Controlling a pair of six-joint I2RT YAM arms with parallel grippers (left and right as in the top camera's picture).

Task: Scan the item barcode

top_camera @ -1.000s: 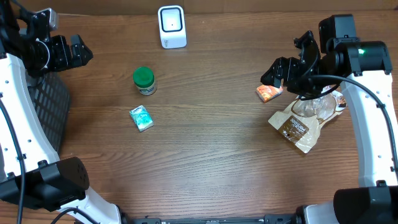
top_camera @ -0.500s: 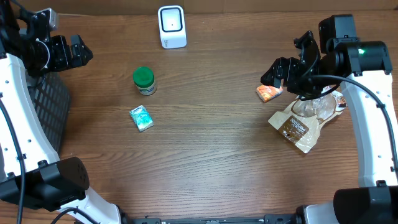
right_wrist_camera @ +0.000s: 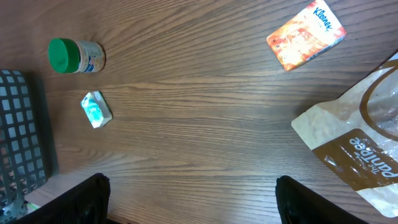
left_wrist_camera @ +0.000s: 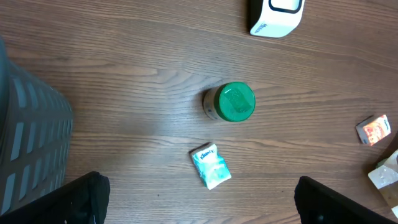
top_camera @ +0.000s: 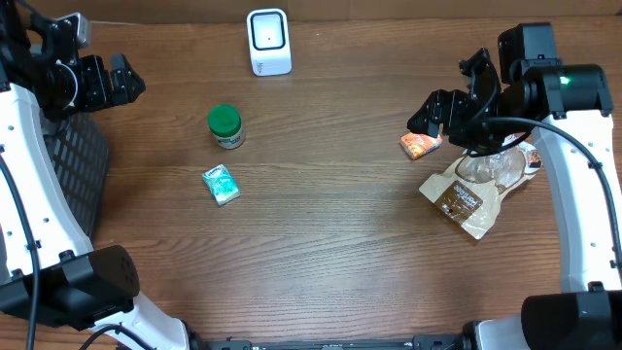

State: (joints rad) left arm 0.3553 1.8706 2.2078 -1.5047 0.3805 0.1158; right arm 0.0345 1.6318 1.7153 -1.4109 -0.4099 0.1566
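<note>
We see two arms sheathed in smooth white shells, the left arm (top_camera: pixel 21 185) and the right arm (top_camera: pixel 583 204) alike, with bulky matt black joint housings (top_camera: pixel 78 287). Thin black cables (top_camera: pixel 544 122) trail along them. The left tool (top_camera: pixel 129 80) and right tool (top_camera: pixel 449 95) are black and angular. A small green light (top_camera: pixel 567 78) glows on the right wrist.

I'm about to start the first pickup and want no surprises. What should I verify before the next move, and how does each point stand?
1. The left claw open, nothing held: ok.
2. The right claw open, nothing held: ok.
3. The white box-shaped scanner upright, nothing in front: ok.
4. The small orange Kleenex tissue pack lying apart from the brown paper bag: ok.
5. Barcode showing on the pack's upper face: cannot tell.
</note>
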